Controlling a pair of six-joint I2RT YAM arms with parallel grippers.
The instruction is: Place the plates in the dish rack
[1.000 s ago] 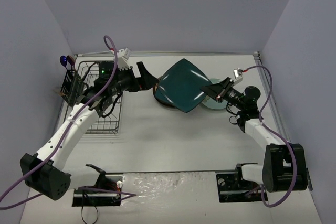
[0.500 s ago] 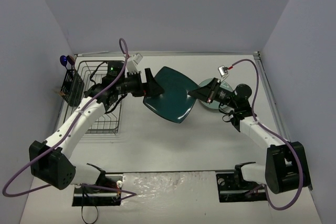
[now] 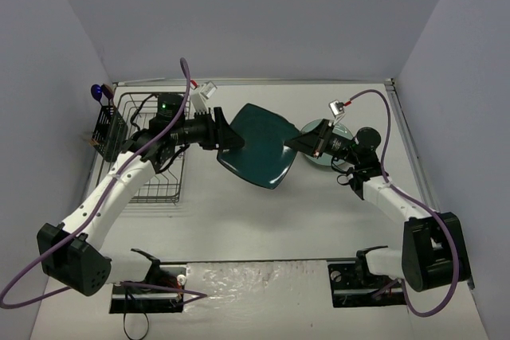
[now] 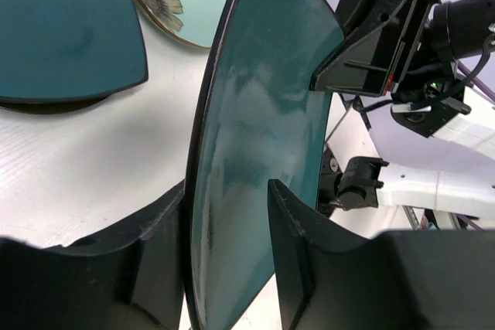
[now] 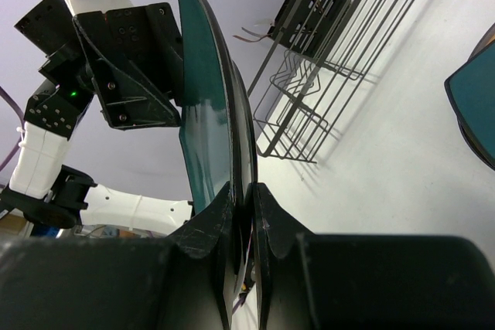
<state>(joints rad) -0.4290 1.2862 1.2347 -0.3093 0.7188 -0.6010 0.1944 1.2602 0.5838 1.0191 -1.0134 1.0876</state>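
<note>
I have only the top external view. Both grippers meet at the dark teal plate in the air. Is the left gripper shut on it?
Observer: No. Its wrist view shows the left gripper open, with its fingers standing wide on either side of the teal plate.
Operator: Then does the right one really hold the plate?
Observer: Yes. In its own wrist view the right gripper is pinched shut on the rim.

Overhead view from the near edge; both wrist views, close, face each other across the teal plate.
</note>
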